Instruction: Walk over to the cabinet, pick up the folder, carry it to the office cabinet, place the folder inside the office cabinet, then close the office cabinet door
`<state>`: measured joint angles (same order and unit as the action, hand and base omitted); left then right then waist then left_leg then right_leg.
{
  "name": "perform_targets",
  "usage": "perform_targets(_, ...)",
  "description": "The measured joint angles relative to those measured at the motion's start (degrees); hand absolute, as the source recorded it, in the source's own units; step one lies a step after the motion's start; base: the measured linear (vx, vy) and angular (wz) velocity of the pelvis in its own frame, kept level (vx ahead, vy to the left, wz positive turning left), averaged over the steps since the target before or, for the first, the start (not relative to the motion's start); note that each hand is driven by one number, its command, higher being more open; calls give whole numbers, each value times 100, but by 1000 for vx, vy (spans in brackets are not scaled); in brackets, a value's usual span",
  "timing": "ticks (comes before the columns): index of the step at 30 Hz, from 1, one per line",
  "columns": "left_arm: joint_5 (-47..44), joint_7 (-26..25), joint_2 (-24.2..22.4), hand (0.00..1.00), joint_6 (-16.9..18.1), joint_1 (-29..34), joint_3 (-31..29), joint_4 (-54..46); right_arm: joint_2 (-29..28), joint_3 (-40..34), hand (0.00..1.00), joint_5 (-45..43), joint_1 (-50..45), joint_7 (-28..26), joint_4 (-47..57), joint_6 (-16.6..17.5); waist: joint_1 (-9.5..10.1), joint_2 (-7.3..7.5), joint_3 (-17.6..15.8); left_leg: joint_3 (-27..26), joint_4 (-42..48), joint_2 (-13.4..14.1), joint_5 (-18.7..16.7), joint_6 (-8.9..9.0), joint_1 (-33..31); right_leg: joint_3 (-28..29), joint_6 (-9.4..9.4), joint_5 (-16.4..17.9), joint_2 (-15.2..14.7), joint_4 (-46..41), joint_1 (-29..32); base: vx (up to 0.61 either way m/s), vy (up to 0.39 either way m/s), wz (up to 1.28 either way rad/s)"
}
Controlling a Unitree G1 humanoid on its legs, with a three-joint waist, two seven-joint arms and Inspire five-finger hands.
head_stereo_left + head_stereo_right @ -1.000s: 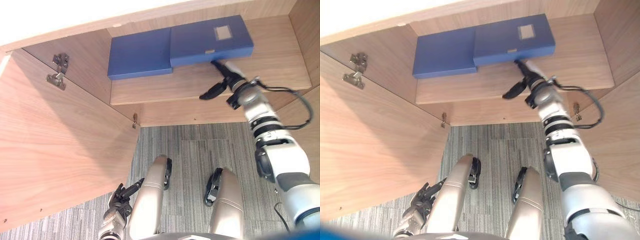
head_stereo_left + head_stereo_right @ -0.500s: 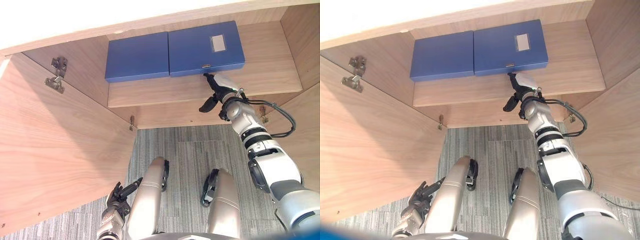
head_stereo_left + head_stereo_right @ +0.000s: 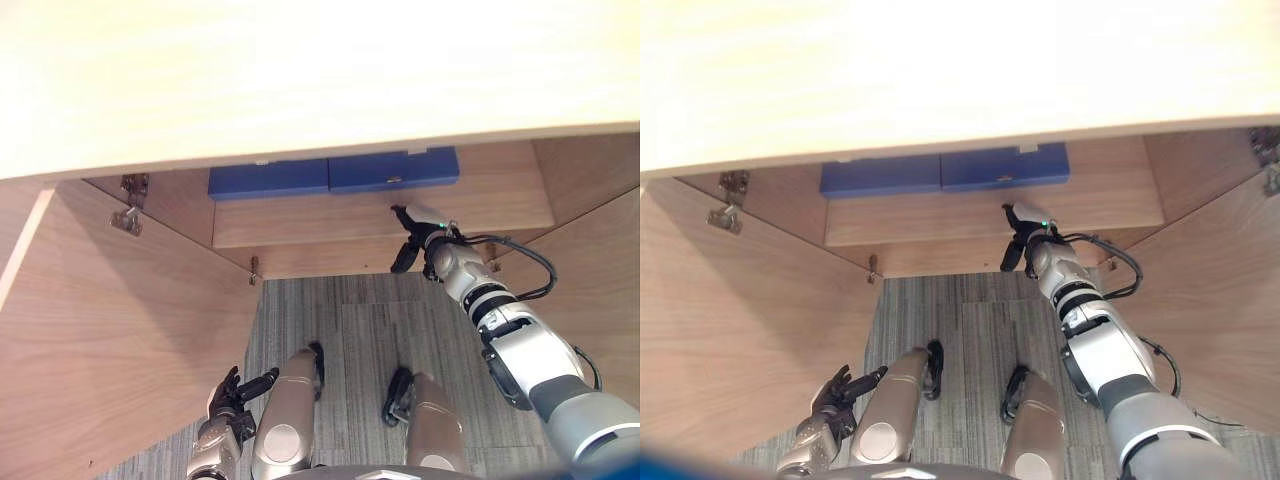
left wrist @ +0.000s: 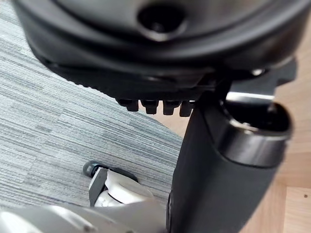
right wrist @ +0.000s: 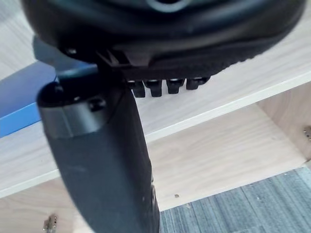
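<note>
The folder [image 3: 393, 170] lies on the cabinet shelf [image 3: 380, 208] beside a second folder [image 3: 268, 179], the right hand [image 3: 418, 238] open and empty at the shelf's edge, the left hand [image 3: 228, 396] open low by the door [image 3: 120, 330].

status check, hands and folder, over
Right hand open, empty, at the front of the shelf. Left hand open, low by the open left door. Folder on the shelf beside a second blue folder. Nothing in the way.

Bright light from above, pale glare on the cabinet top [image 3: 300, 80], soft shade over the shelf [image 3: 310, 218] beneath
</note>
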<state>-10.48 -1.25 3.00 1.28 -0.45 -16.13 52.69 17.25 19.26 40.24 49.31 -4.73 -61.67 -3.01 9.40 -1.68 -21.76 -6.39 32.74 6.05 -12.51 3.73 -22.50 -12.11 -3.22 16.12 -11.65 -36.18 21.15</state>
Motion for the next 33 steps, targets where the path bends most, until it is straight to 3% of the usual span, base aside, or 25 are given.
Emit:
perform_targets(3,51,-1,67,100,4,85,-4,23,-151,-65,100,-40,-323,-50,12,-41,-35,148,185,-59,-745,122,300,73,508,-177,54,-369,261,941,-597,126,-31,-6)
perform_targets(7,109,0,88,100,40,92,-4,53,-369,-525,100,-497,-626,-85,22,-49,-61,211,326,-100,-738,407,292,115,907,-97,147,-672,661,1595,-1208,80,-59,-24)
perform_targets(12,112,-1,-5,100,82,130,4,285,-577,-1438,100,-1410,-1470,38,-41,90,-109,165,745,56,-667,503,187,263,1301,245,140,-1000,936,2197,-1710,18,15,-37)
perform_targets(15,275,4,-70,100,86,147,153,567,-646,-1867,100,-2024,-2306,130,-51,126,-366,121,1082,165,-1341,426,108,256,1689,522,77,-1324,1010,2684,-1826,-6,116,-50)
perform_targets(20,426,-45,-47,100,127,140,375,871,-817,-2575,100,-2952,-3662,389,-334,118,-689,161,1281,-288,-1710,252,164,149,2091,1207,9,-1659,976,2909,-1783,-76,106,-68)
perform_targets(23,444,-172,-12,100,152,124,368,1047,-865,-2709,100,-3482,-4244,481,-398,127,-742,176,1300,-872,-1843,158,206,62,2237,1853,-49,-1902,987,2932,-1513,-151,84,-113)
perform_targets(25,444,-233,12,100,215,121,351,1141,-899,-2697,100,-3786,-4443,525,-439,125,-806,167,1293,-1188,-1814,159,169,-92,2262,1728,-34,-2331,1057,2988,-1296,-246,35,-124)
perform_targets(26,428,-232,24,100,229,133,331,1173,-997,-2717,100,-3877,-4483,542,-438,130,-832,139,1244,-1579,-1805,311,251,-147,2334,966,181,-2413,993,3013,-1249,-293,-64,-120)
perform_targets(28,426,-247,5,100,228,138,322,1186,-1029,-2740,100,-4020,-4566,547,-426,131,-853,135,1228,-1845,-1805,377,315,-109,2472,-146,563,-1714,671,1964,-1105,-198,-79,-85)
perform_targets(29,422,-269,-47,100,230,159,319,1190,-1033,-2963,100,-4162,-4631,541,-378,171,-858,-2,1216,-1993,-1820,509,345,-65,2620,-553,620,-1288,426,1102,-1101,-150,-70,-66)
perform_targets(30,422,-294,-83,100,237,183,316,1190,-1032,-3008,100,-4264,-4706,574,-285,220,-871,-85,1269,-2082,-1871,618,380,-24,2697,-685,591,-1077,229,627,-1121,-147,-99,-61)
perform_targets(31,421,-332,-98,100,243,237,318,1195,-1043,-3058,100,-4267,-4771,602,-222,268,-881,-106,1352,-2136,-2004,656,439,21,2758,-692,485,-943,19,401,-1167,-128,-218,-46)
perform_targets(33,420,-362,7,100,262,327,316,1200,-1088,-3132,100,-4279,-4837,647,-201,342,-958,191,1529,-2088,-2313,469,581,255,2776,-464,-85,-754,-379,871,-1473,-65,-272,-28)
